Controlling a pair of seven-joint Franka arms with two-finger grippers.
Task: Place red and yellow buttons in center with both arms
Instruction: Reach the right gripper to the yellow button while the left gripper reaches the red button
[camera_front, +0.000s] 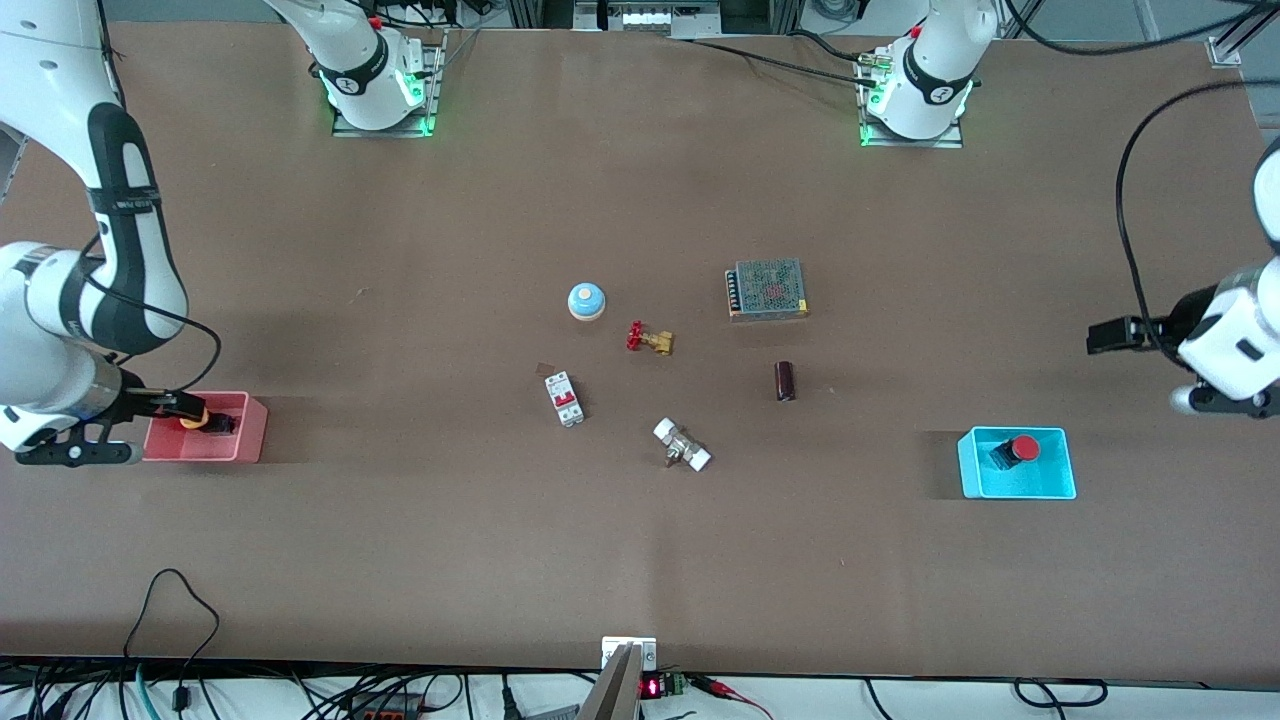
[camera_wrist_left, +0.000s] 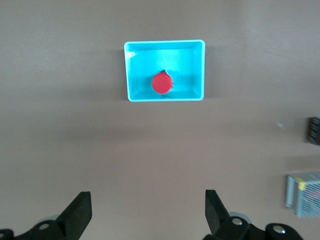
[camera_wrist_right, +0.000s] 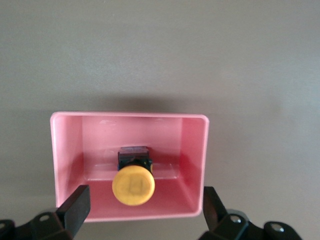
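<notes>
**Front view: both buttons in their bins, both grippers spread**

Front view, right arm's end of the bench: the pink bin (camera_front: 250, 428) sits near that edge, about midway between the robots' edge and the front-camera edge. The yellow button (camera_front: 193, 418) lies on its side in it, black body toward the bench middle. The right gripper (camera_front: 178, 404) is low over this bin. In the right wrist view its jaws are spread, one fingertip (camera_wrist_right: 76, 204) over a corner of the pink bin (camera_wrist_right: 194, 145), the other outside a side wall, and the yellow button (camera_wrist_right: 133, 185) lies between them, untouched.

Left arm's end: the cyan bin (camera_front: 1050, 485) sits near that edge, slightly nearer to the front camera than the pink one. The red button (camera_front: 1022, 449) rests inside, cap tilted up. The left gripper (camera_front: 1105, 336) hangs over bare tabletop between the cyan bin and the robots' edge, close to the bench's end edge. Left wrist view: jaws spread wide, fingertips (camera_wrist_left: 79, 215) holding nothing; cyan bin (camera_wrist_left: 165, 44) with red button (camera_wrist_left: 162, 83) well apart from them.

Centre of the bench (camera_front: 640, 520) carries other parts:
- blue dome on beige base (camera_front: 587, 301)
- brass valve with red handwheel (camera_front: 650, 339), beside the dome
- white circuit breaker (camera_front: 564, 398)
- white-ended fitting (camera_front: 682, 445)
- dark cylinder (camera_front: 785, 381)
- mesh-topped power supply (camera_front: 767, 289), toward the robots' edge
</notes>
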